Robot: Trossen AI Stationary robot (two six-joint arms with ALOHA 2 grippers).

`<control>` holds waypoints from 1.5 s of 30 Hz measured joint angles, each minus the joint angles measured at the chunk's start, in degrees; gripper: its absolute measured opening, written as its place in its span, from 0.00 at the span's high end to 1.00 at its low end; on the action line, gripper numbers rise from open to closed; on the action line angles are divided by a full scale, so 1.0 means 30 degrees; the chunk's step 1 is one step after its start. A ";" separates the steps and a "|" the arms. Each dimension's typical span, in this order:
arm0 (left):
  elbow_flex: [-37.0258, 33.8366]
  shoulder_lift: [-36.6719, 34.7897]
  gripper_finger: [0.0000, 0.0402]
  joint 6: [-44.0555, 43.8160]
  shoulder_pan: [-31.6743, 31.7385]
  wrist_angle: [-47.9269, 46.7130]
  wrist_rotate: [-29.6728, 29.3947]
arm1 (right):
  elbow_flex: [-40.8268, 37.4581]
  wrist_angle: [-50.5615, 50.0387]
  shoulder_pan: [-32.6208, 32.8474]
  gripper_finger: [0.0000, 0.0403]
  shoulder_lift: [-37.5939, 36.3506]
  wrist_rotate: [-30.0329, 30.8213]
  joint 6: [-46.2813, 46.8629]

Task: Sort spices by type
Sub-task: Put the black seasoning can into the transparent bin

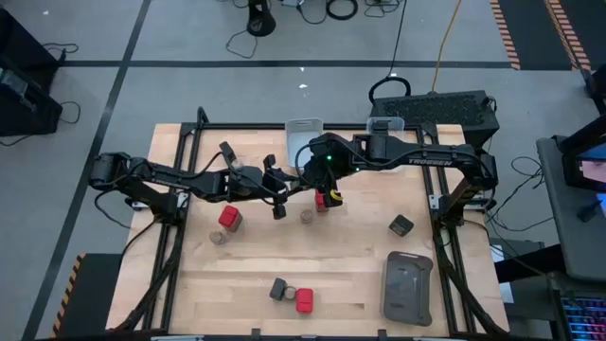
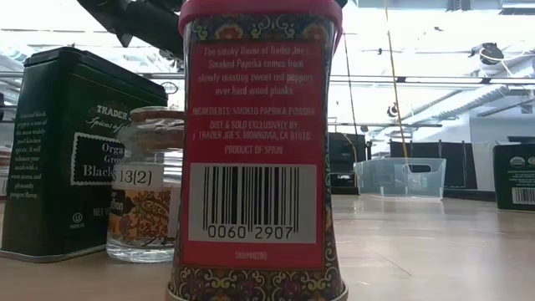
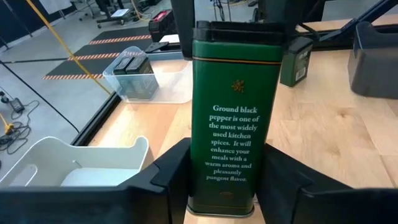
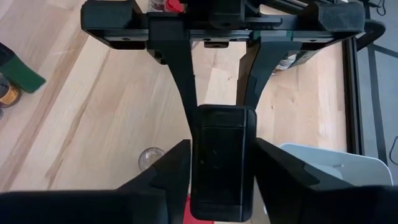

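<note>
Pepper tin [image 3: 231,118]: dark green, white lettering, upright.
Left gripper [image 3: 224,186]: clenched on it, both sides.
Right gripper [image 4: 222,165]: fingers flank its lid; grip unclear.
Low view only: paprika tin [image 2: 257,142], barcode, centre.

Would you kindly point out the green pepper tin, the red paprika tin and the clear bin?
green pepper tin [image 3: 231,112], left wrist view, front label.
red paprika tin [image 2: 255,125], low view, back label.
clear bin [image 2: 401,178], low view, side wall.

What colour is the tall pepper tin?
Dark green tall rectangular metal pepper tin, seen best in the left wrist view.
</note>
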 joint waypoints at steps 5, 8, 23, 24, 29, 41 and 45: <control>0.0000 0.0000 0.59 0.0015 0.0007 0.0034 -0.0188 | 0.0000 0.0007 -0.0007 0.71 0.0000 0.0005 -0.0024; 0.0000 0.0000 0.58 0.0297 -0.0015 0.0049 -0.0304 | 0.0000 0.0007 -0.0015 0.72 0.0000 0.0004 -0.0068; 0.0015 -0.1856 0.23 0.0506 -0.0029 -0.1471 -0.0856 | -0.0015 -0.2299 -0.1672 0.71 -0.0624 -0.0006 -0.0651; 0.0015 -0.2249 0.22 0.0510 -0.0029 -0.1950 -0.1256 | -0.0015 -0.2522 -0.1885 0.71 -0.0783 -0.0008 -0.0820; 0.0015 -0.4000 0.20 0.0361 -0.0029 -0.4512 -0.2574 | -0.0015 -0.4500 -0.3235 0.71 -0.1399 -0.0007 -0.1427; 0.0015 -0.5464 0.20 -0.1501 -0.0029 -0.8051 -0.2636 | -0.0015 -0.8357 -0.7338 0.71 -0.2330 -0.0141 -0.2636; 0.0015 -0.5457 0.20 -0.1511 -0.0029 -0.8034 -0.2631 | -0.0015 -0.9420 -0.9039 0.71 -0.2410 -0.0152 -0.3263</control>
